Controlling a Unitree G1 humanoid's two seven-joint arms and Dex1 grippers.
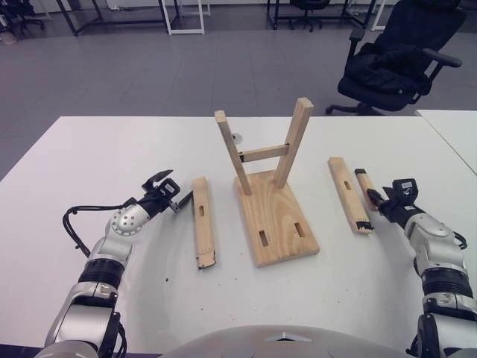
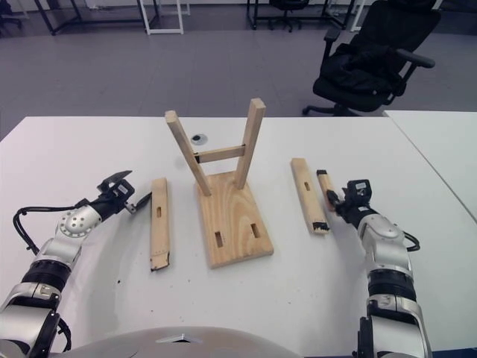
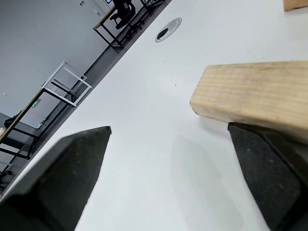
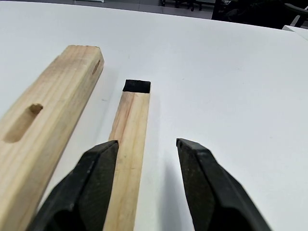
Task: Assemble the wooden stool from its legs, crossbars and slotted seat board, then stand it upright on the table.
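Observation:
The slotted seat board (image 1: 277, 224) lies flat mid-table. Two legs (image 1: 232, 153) (image 1: 294, 142) stand upright in its far slots, joined by a crossbar (image 1: 264, 154). A loose leg (image 1: 202, 221) lies left of the board. My left gripper (image 1: 176, 195) is open beside that leg's far end (image 3: 250, 96), which sits close to one finger (image 3: 262, 154). Right of the board lie another leg (image 1: 346, 192) and a short crossbar (image 4: 131, 120) with a black tip. My right gripper (image 4: 147, 143) is open low over this crossbar, which rests against one finger (image 4: 94, 178).
The white table (image 1: 89, 164) has a cable grommet (image 1: 237, 138) behind the standing legs. A second table's corner (image 1: 455, 127) is at the far right. A black office chair (image 1: 402, 52) stands on the floor beyond.

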